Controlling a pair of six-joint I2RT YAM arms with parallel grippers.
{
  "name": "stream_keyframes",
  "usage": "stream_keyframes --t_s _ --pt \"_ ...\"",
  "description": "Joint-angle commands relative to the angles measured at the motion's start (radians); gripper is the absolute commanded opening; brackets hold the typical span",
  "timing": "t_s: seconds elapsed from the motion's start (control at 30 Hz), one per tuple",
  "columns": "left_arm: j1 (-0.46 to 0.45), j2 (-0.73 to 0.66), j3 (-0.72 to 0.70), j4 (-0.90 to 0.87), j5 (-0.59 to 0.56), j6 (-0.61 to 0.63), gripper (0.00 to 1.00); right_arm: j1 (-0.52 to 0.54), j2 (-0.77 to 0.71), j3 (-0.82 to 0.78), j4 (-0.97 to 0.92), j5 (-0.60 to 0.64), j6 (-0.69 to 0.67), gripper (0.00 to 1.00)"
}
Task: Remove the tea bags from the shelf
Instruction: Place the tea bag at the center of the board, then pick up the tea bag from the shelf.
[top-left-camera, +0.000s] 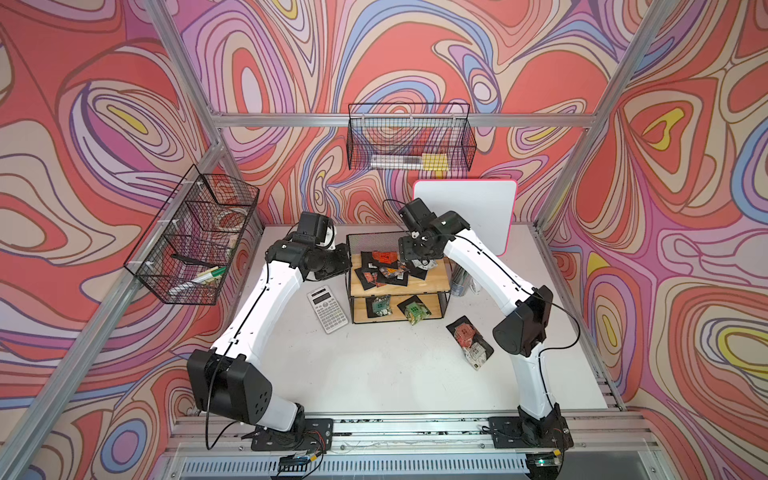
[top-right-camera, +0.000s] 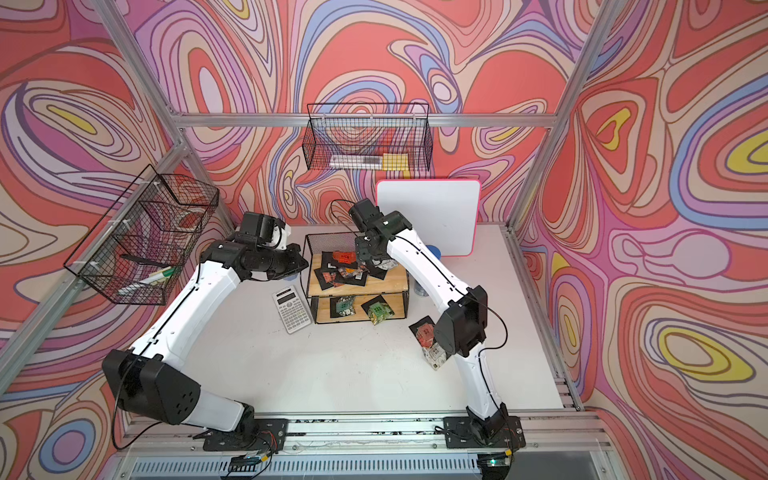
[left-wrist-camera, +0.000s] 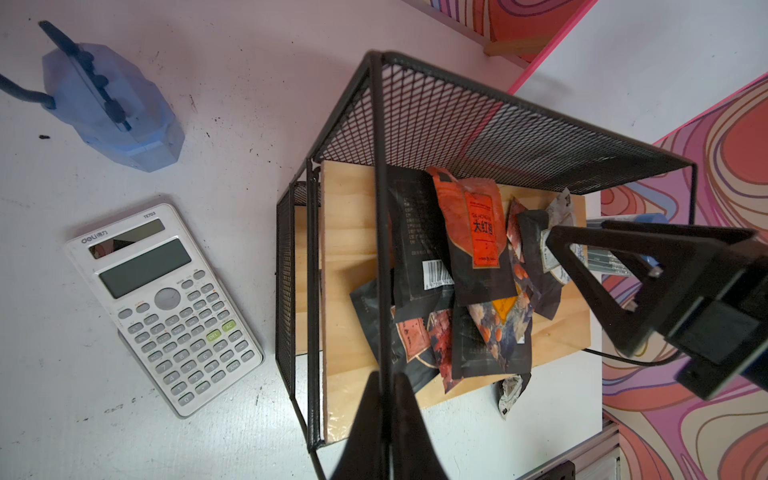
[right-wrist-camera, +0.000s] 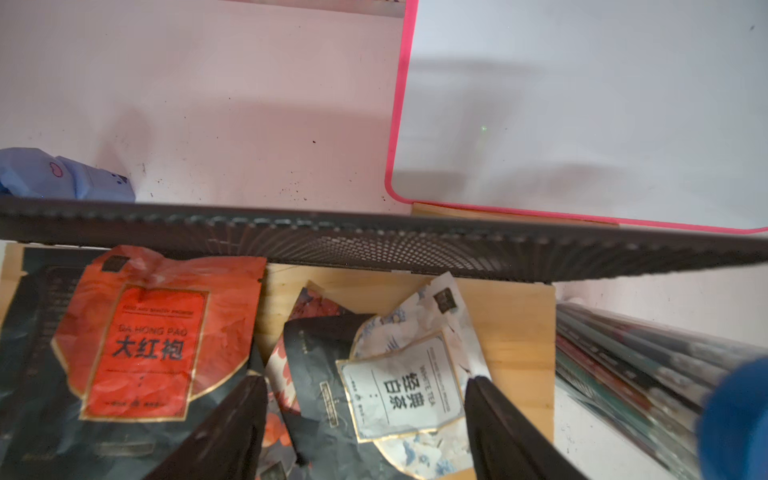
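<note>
The shelf (top-left-camera: 433, 286) stands mid-table in both top views, its wooden boards (left-wrist-camera: 349, 232) in a black wire frame. Several tea bags (top-left-camera: 384, 270) lie heaped on its top board, and two green ones (top-left-camera: 380, 305) on the lower board. More tea bags (top-left-camera: 469, 340) rest on the table to the right. My left gripper (left-wrist-camera: 386, 376) is shut on the shelf's frame wire at its left side (top-left-camera: 345, 261). My right gripper (right-wrist-camera: 365, 380) is open just above the heap, its fingers either side of a white tea bag (right-wrist-camera: 407, 390), beside a red one (right-wrist-camera: 145, 345).
A calculator (top-left-camera: 328, 309) lies left of the shelf, with a blue object (left-wrist-camera: 112, 108) behind it. A pink-rimmed whiteboard (top-left-camera: 469, 216) leans at the back right. A holder of pens (right-wrist-camera: 623, 361) stands by the shelf's right end. Wire baskets (top-left-camera: 195, 237) (top-left-camera: 409, 137) hang on the walls.
</note>
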Motion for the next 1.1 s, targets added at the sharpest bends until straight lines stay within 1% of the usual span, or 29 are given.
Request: stream_keyframes --t_s 0.0,0.1,0.23,0.47,0.7,1.07 --pt "0.004 0.025 0.014 0.014 -0.017 -0.012 0.0 -0.001 0.033 0.029 -0.011 0.026 -0.026 0.78" --pt "0.004 0.026 0.014 0.014 -0.017 -0.013 0.0 -0.001 0.048 0.03 -0.012 0.03 -0.029 0.78" --pt "0.004 0.025 0.016 0.014 -0.018 -0.011 0.0 -0.001 0.048 0.005 -0.003 0.026 -0.018 0.74" --pt "0.004 0.023 0.016 0.011 -0.018 -0.009 0.0 -0.001 0.031 -0.047 0.016 0.024 0.002 0.63" --pt "0.004 0.023 0.016 0.011 -0.018 -0.008 0.0 -0.003 0.012 -0.076 0.029 0.028 0.022 0.49" --pt "0.004 0.025 0.019 0.011 -0.014 -0.007 0.0 -0.003 -0.006 -0.056 0.039 0.057 0.023 0.23"
